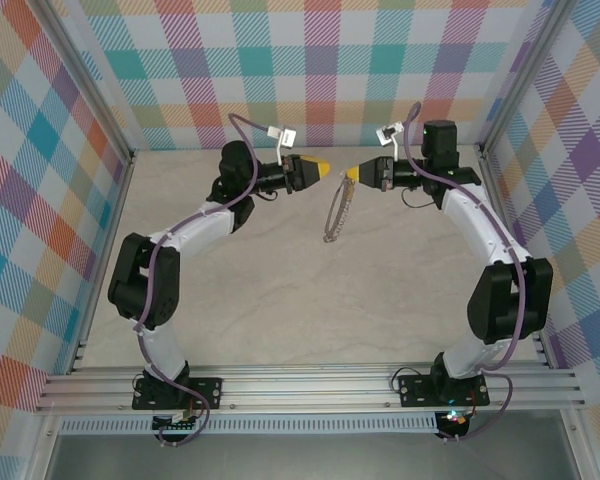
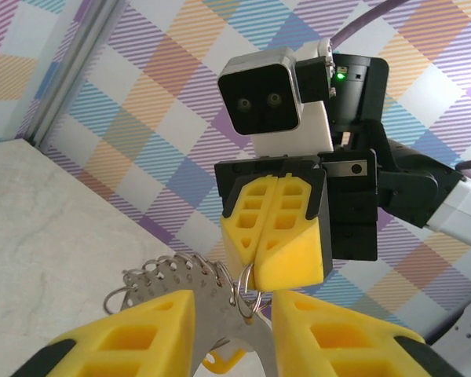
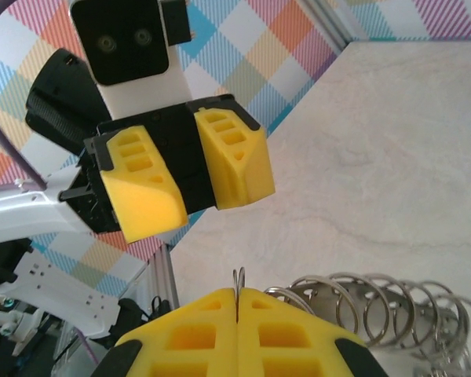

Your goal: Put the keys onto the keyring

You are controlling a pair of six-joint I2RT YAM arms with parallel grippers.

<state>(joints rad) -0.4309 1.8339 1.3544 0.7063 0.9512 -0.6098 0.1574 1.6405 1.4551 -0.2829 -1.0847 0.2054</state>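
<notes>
Two grippers meet nose to nose above the table (image 1: pixel 280 300), toward its 12 o'clock end. The right gripper (image 1: pixel 352 176), on the 3 o'clock side, has its yellow fingers (image 3: pixel 212 330) pressed fully together. They pinch one thin wire loop of the keyring (image 1: pixel 335 215), which hangs from that pinch, slanting toward 7 o'clock. The left gripper (image 1: pixel 320 168), at 9 o'clock of it, stands partly parted with nothing gripped. Seen from its wrist, the ring's silvery loops lie between its fingers (image 2: pixel 133 330). A small yellow hooked bit (image 2: pixel 220 363) shows under the ring at 6 o'clock; whether it is the key I cannot tell.
</notes>
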